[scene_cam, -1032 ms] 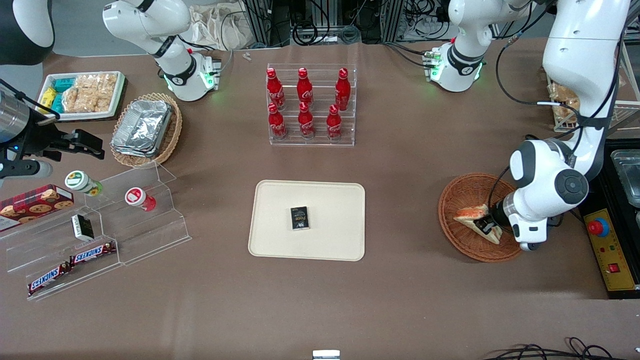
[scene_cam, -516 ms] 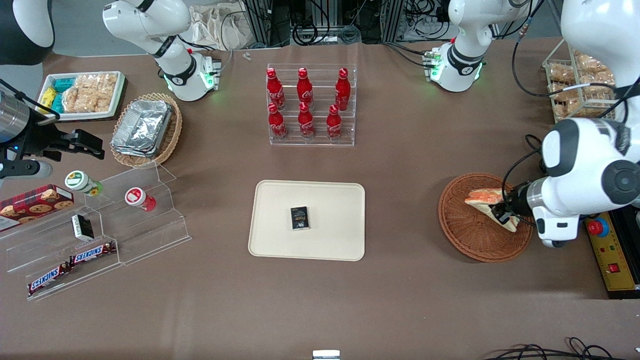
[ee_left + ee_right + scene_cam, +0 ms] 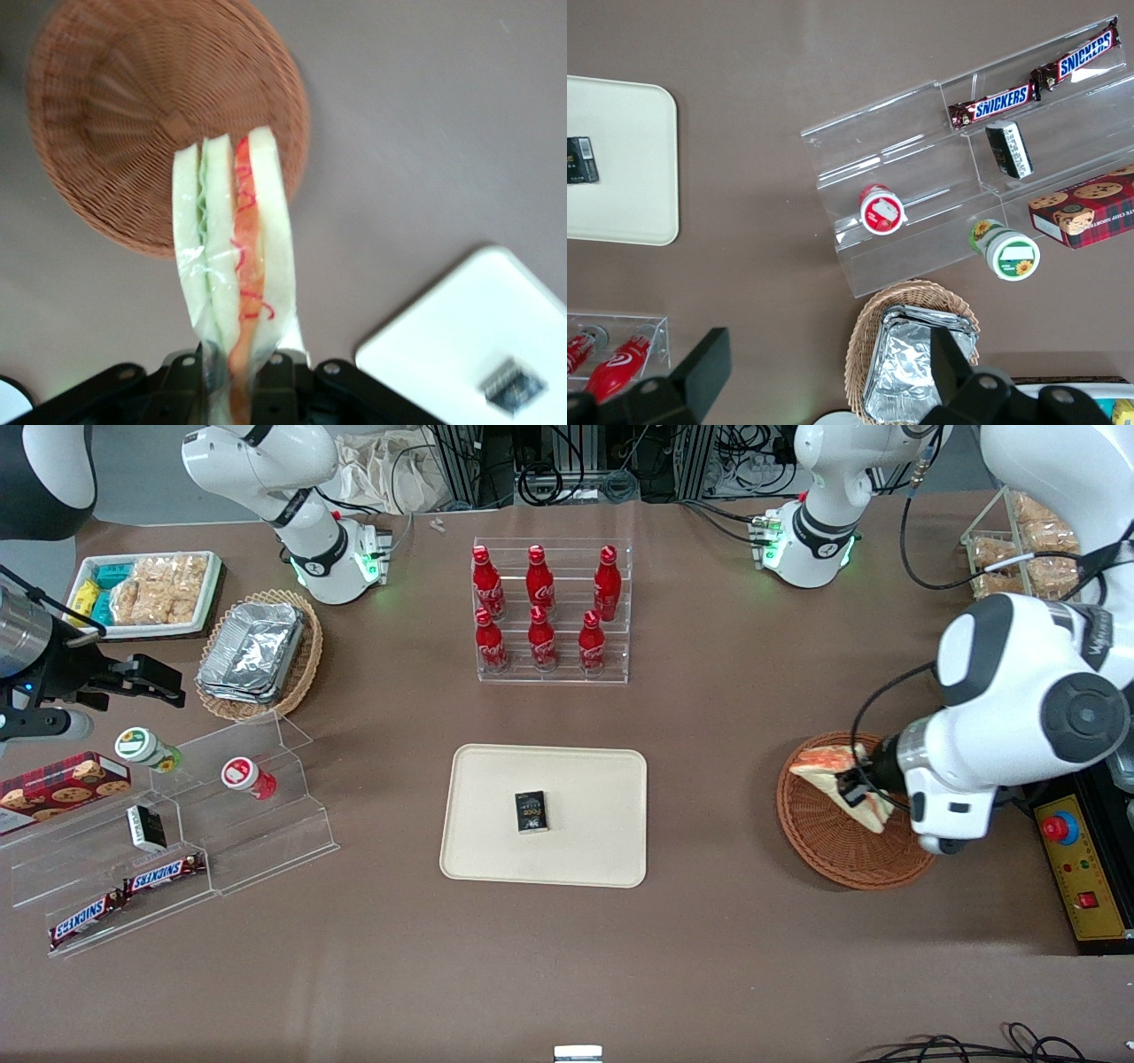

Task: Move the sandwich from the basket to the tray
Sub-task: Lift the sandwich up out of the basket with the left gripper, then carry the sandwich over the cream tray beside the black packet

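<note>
- Step in hand: transfer phase. The left arm's gripper (image 3: 852, 790) holds the triangular wedge sandwich of pale bread with orange-red and green filling (image 3: 828, 772), lifted clear above the round reddish-brown woven wicker basket (image 3: 819, 841).
- Jaws: clamped on the sandwich near its middle; in the wrist view the sandwich (image 3: 232, 257) runs down into the gripper (image 3: 237, 372), with the clear wrapper pinched there.
- Position: in the front view the sandwich overlaps the basket's rim on the side toward the large flat cream-beige rectangular tray with rounded corners (image 3: 594, 859). In the wrist view the basket (image 3: 106, 133) lies well below it, with no contact.
- Orientation: the long axis runs across the jaws, and an end sticks out on each side of the gripper. The bread slices stand on edge, so the filling layers face the wrist camera.
- The tray sits well apart from the basket on the brown tabletop (image 3: 709, 717), toward the parked arm's end. A small black rectangular packet (image 3: 531, 811) lies near the tray's middle.
- Next move, as judged: carry the sandwich sideways over the tabletop to the tray, lower it onto a bare patch beside the packet, then release.
- Risk, as judged: the grip is near the middle, but the wedge may sag or swing during travel.
</note>
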Motion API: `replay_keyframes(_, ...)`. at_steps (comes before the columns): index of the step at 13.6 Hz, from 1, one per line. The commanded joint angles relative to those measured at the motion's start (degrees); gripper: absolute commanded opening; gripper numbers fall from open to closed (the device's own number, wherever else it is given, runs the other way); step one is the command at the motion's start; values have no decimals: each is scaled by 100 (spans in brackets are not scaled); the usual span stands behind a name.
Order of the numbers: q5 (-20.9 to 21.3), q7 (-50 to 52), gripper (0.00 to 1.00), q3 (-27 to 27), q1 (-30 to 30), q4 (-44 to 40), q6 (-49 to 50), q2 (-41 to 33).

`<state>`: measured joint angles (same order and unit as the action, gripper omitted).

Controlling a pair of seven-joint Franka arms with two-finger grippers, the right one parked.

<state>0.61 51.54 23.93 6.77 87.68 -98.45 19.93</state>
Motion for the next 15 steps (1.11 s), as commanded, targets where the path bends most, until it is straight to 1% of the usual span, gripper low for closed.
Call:
replay_keyframes(1,263,-387,0,637,-166,-154,160,195)
replay_keyframes(3,282,-880,0,683,-560,-163,55,370)
replay_keyframes(5,308,-1354,0,683,-982,-172,-348,651)
replay_keyframes(7,701,-1768,0,683,-1361,-181,-648,967)
replay_keyframes(8,834,-1900,0,683,-1493,-181,-867,1187)
replay_keyframes(10,966,-2094,0,683,-1678,-181,-1350,1600)
replay_keyframes(11,1141,-2104,0,683,-1775,-181,-1561,1811)
replay_keyframes(13,1563,-2095,0,674,-1881,-233,-1852,2206)
replay_keyframes(15,1810,-2104,0,674,-1890,-417,-1950,2576)
